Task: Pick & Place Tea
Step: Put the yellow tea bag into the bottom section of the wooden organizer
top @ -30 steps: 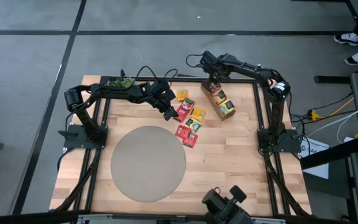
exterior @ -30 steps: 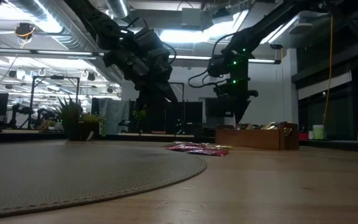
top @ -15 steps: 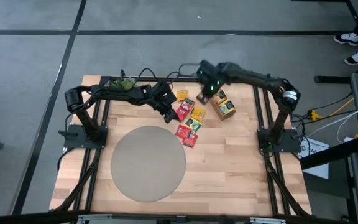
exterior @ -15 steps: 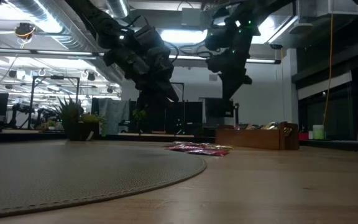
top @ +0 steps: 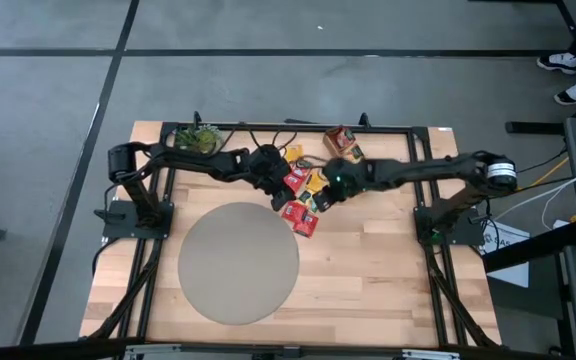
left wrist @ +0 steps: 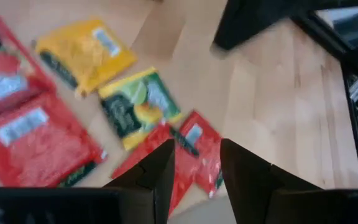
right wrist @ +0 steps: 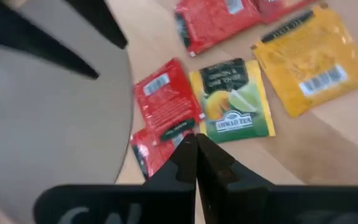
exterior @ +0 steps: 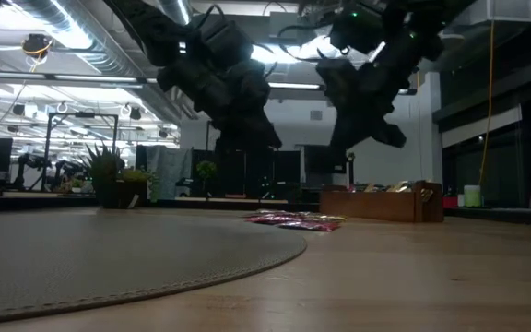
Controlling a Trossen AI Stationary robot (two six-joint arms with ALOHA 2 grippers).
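Observation:
The tea lies as several flat sachets [top: 303,195], red, yellow-orange and green, flat on the wood beside the round grey mat [top: 238,262]. My left gripper [left wrist: 197,168] hovers over them, open, with nothing between its fingers; a pair of red sachets [left wrist: 188,149] lies below its tips. My right gripper [right wrist: 196,155] is shut and empty. It hangs above a red sachet [right wrist: 166,99] and a green-and-yellow one [right wrist: 232,102]. In the low view both grippers stand well above the sachets [exterior: 293,219].
The brown wooden tray [top: 340,138] sits at the far edge, half hidden by my right arm. A small potted plant [top: 200,134] stands at the far left. The two grippers [top: 274,190] [top: 320,200] hang close together over the sachets. Bare wood lies on the near right.
My right gripper has swung from above the tray toward the table's left and near edge, turning as it went, and now hangs shut over the sachets. My left gripper has shifted a little over the sachets and stays open. No sachet has moved.

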